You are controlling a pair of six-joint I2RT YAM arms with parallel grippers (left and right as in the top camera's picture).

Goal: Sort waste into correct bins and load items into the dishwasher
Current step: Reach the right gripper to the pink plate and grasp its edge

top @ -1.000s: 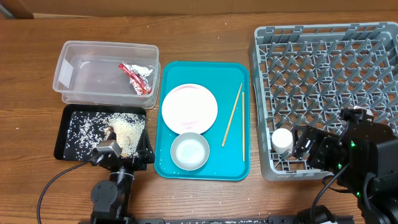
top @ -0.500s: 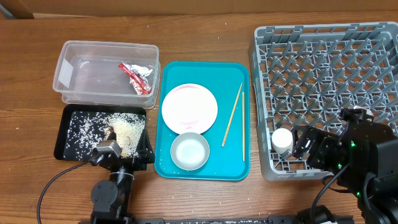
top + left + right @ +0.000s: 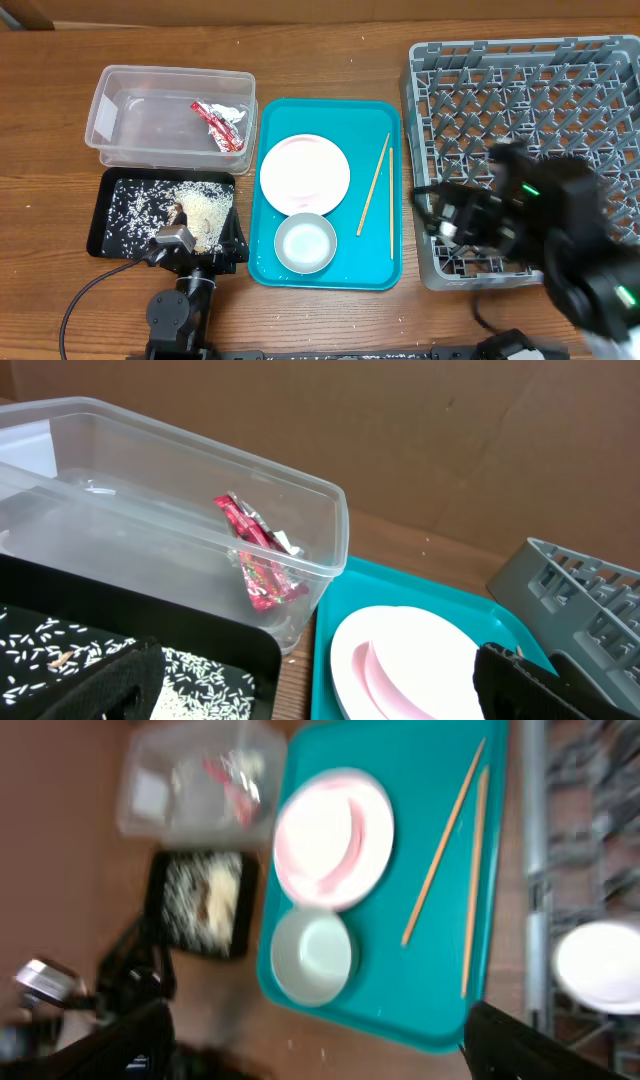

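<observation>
Two chopsticks [image 3: 373,185] thin, pale wood | plate [image 3: 304,172] round, pinkish-white | left gripper [image 3: 315,685], right gripper [image 3: 320,1045]: both spread wide

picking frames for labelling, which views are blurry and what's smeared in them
Overhead: only the right arm is smeared, over the grey rack; the plate and teal tray are sharp. Right wrist: the whole frame is soft, with chopsticks and plate edges fuzzy. Left wrist: crisp, the red wrapper in the clear tub reads clearly.
</observation>
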